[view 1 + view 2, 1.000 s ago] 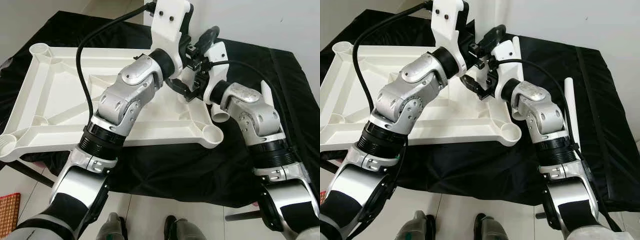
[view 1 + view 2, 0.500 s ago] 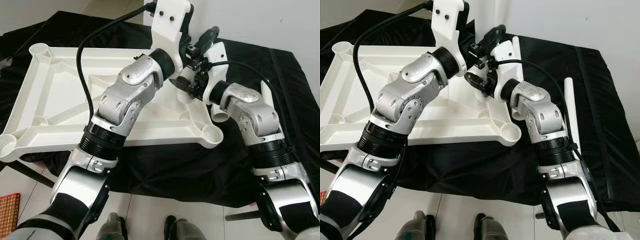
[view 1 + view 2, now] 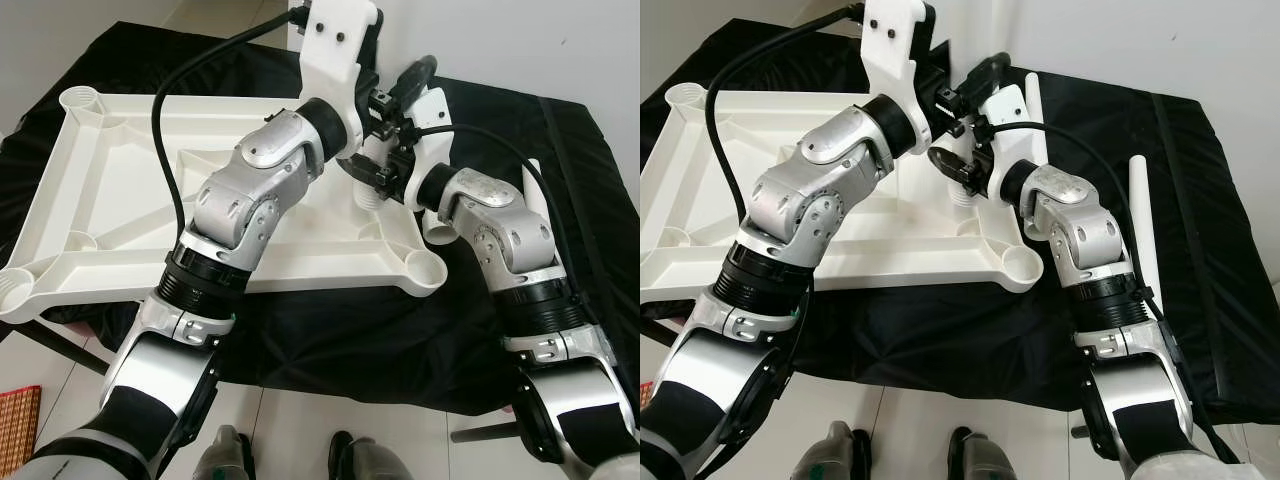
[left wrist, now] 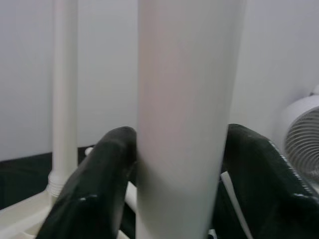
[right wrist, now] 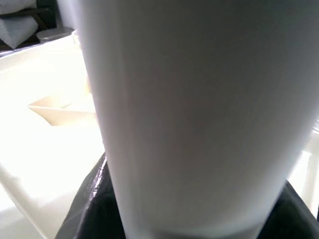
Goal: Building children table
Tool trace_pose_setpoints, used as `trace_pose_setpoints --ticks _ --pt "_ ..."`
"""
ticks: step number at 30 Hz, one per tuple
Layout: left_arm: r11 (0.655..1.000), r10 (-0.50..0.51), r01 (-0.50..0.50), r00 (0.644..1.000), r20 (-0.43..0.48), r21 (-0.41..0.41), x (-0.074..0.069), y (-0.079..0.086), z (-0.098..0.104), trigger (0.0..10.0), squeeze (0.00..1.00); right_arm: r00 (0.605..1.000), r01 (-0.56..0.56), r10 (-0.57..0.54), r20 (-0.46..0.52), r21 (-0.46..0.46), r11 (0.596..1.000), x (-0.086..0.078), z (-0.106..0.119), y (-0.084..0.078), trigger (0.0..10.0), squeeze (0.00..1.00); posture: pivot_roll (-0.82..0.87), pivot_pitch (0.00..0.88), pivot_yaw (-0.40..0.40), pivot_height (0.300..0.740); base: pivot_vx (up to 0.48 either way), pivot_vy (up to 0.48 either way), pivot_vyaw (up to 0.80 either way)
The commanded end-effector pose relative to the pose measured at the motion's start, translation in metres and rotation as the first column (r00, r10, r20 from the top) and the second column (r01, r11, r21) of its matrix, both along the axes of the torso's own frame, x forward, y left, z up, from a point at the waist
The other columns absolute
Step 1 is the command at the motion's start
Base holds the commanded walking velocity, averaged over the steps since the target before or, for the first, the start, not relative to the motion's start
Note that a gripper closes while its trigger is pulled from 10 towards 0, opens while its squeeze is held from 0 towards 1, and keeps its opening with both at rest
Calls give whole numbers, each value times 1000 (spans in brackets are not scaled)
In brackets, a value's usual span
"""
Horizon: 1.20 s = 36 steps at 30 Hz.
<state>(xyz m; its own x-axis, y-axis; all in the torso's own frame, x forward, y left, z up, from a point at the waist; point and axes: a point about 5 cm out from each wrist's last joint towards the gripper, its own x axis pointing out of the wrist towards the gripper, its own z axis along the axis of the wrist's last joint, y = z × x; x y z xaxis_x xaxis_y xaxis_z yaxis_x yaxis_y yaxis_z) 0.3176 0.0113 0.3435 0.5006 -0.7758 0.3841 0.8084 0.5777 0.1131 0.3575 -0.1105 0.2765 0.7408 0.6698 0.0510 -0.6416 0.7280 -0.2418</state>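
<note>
You have the white tabletop (image 3: 120, 215) of the children's table lying upside down on a black cloth (image 3: 340, 330), its ribs and round corner sockets facing up. Both of your arms meet over its far right corner. Your left tool (image 4: 174, 164) is clamped on a white leg (image 4: 187, 114): in the left wrist view the two black fingers (image 4: 102, 174) press against either side of the tube, which stands upright between them. Your right tool (image 3: 958, 168) grips the same leg lower down, near its ribbed end (image 3: 961, 196), which sits just above the tabletop close to the corner; in the right wrist view the tube runs straight through the dark fingers (image 5: 92, 209). A second leg (image 4: 64, 99) stands upright in a socket behind, seen in the left wrist view. Two more loose legs lie on the cloth to your right, one (image 3: 1142, 215) well apart from the tabletop, the other (image 3: 1033, 100) close beside your right arm. Your feet (image 3: 225, 455) show on the tiled floor (image 3: 300, 430) below.
</note>
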Motion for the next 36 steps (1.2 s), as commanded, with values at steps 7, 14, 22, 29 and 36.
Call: trace_pose_setpoints --ticks 7,14,22,29,36 --pt "985 -170 170 985 -11 -22 -11 -2 12 10000 1000 999 38 -38 -5 22 999 2 1 -3 10000 0 50 155 -68 740 0 0 0" --pt "975 -201 197 979 -27 -102 -9 10 22 10000 0 998 66 -66 -19 50 997 3 -2 -5 10000 0 50 155 -68 740 0 0 0" --pt "983 -103 92 992 -65 -160 7 38 25 10000 0 982 190 -184 -50 145 971 6 -10 -18 10000 0 55 152 -63 740 0 0 0" --pt "992 -24 6 990 -139 -127 13 49 -6 10000 0 969 246 -242 -44 199 949 -4 -20 -25 10000 0 52 150 -58 740 0 0 0" --pt "990 109 -126 968 -227 -62 22 54 -41 10000 0 931 357 -364 -33 287 889 -13 -25 -34 10000 0 49 147 -57 740 0 0 0"
